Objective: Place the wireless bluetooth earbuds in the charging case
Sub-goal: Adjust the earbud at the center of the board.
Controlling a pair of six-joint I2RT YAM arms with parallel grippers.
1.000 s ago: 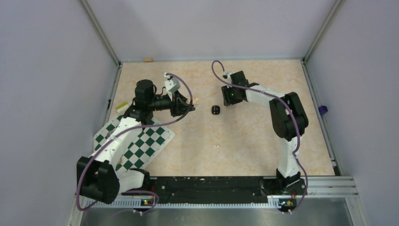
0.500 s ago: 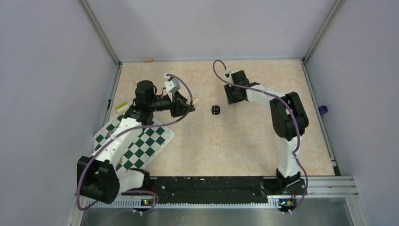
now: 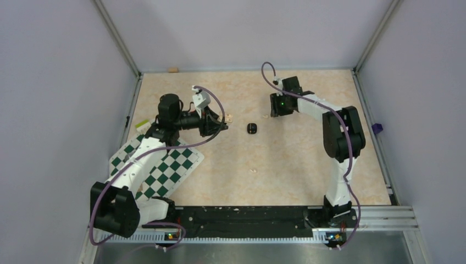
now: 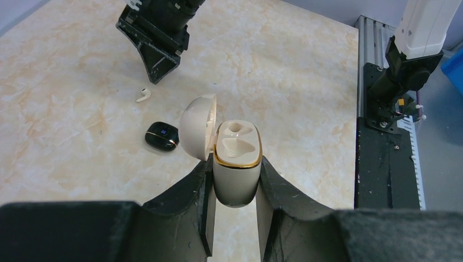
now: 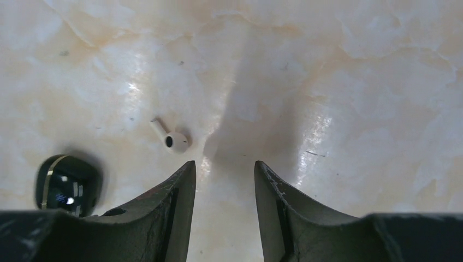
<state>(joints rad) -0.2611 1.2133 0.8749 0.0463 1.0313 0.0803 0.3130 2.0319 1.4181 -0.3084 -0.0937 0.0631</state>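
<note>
My left gripper (image 4: 236,161) is shut on the cream-white charging case (image 4: 236,169) and holds it upright above the table. The case's lid is swung open to the left, and both gold-rimmed sockets are empty. A small white earbud (image 5: 176,141) with a short stem lies on the marble top just ahead of my right gripper's (image 5: 224,165) left fingertip. That gripper stands open with nothing between its fingers. A glossy black rounded piece (image 5: 68,183) with a gold band lies to the left of it. In the top view this piece (image 3: 251,128) sits between the two grippers.
A green-and-white chequered mat (image 3: 165,165) lies under the left arm. A second white earbud (image 3: 254,170) sits mid-table. A cork-coloured bit (image 3: 173,70) rests at the back wall. Frame posts and walls close in the table, and a black rail (image 3: 247,214) runs along the near edge.
My right arm has swung to the right and toward the back, away from the black piece, and its jaws have narrowed slightly. The left arm and the case have stayed still.
</note>
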